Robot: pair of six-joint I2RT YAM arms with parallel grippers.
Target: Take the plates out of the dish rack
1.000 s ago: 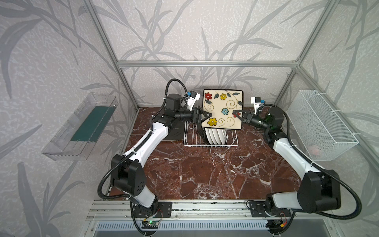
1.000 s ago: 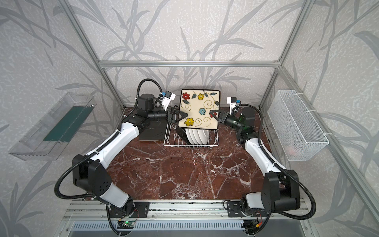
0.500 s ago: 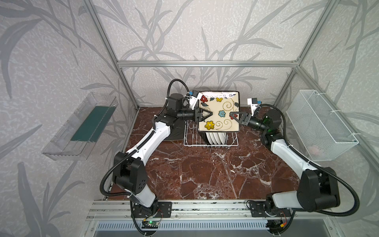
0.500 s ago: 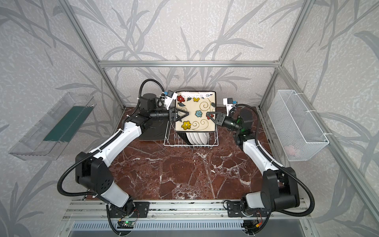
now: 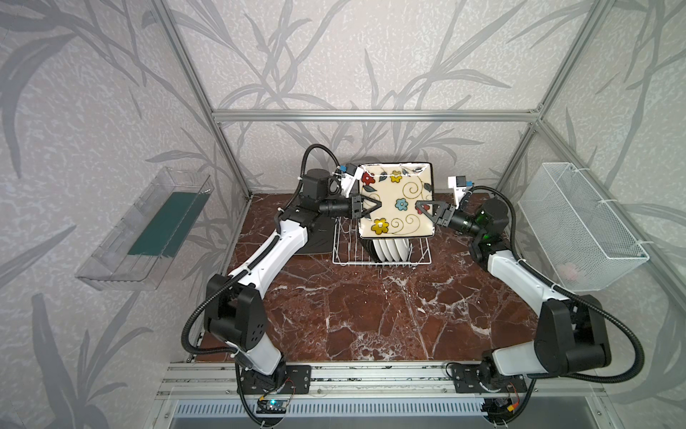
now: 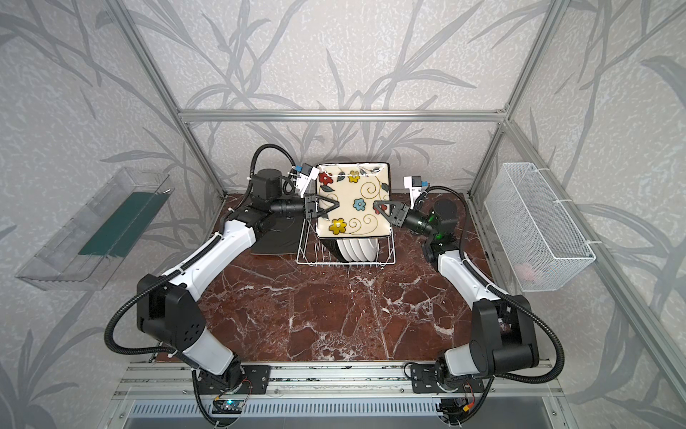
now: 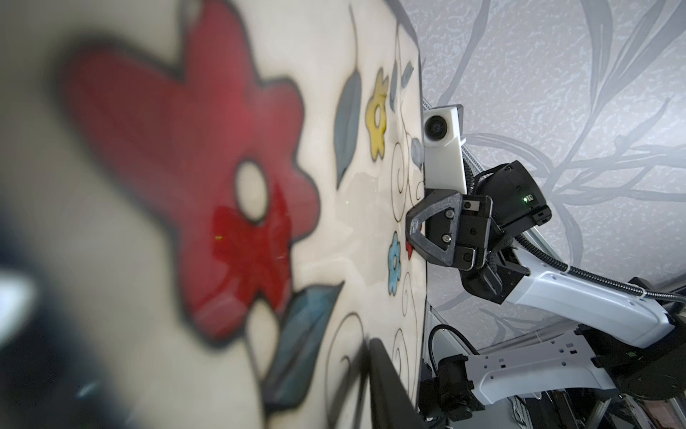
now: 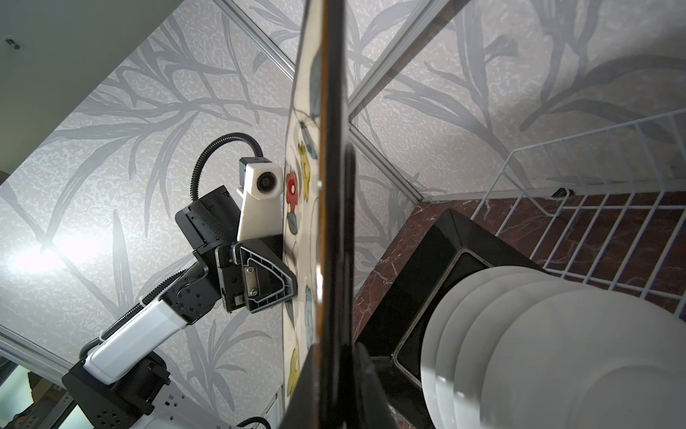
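A square plate (image 5: 399, 202) (image 6: 354, 202) with a cream face and coloured flowers hangs upright above the dish rack (image 5: 345, 256) (image 6: 308, 256). My left gripper (image 5: 378, 205) (image 6: 336, 205) is shut on its left edge; one finger (image 7: 389, 390) lies against the flowered face (image 7: 260, 185). On the right edge my right gripper (image 5: 419, 205) (image 6: 376, 205) (image 8: 334, 356) is shut, clamping the plate's black rim (image 8: 334, 185). Several round white plates (image 5: 391, 249) (image 8: 557, 353) stand in the rack, with a black-backed square plate (image 8: 427, 278) behind them.
A dark flat square thing (image 5: 315, 237) lies on the marble table just left of the rack. A clear plastic tray (image 5: 148, 223) hangs on the left wall. On the right wall hangs a white mesh basket (image 5: 579, 223). Both arms meet over the rack at the back.
My left gripper's jaws have closed onto the plate's left edge. The plate has shifted slightly left and lower, with the right gripper holding it throughout.
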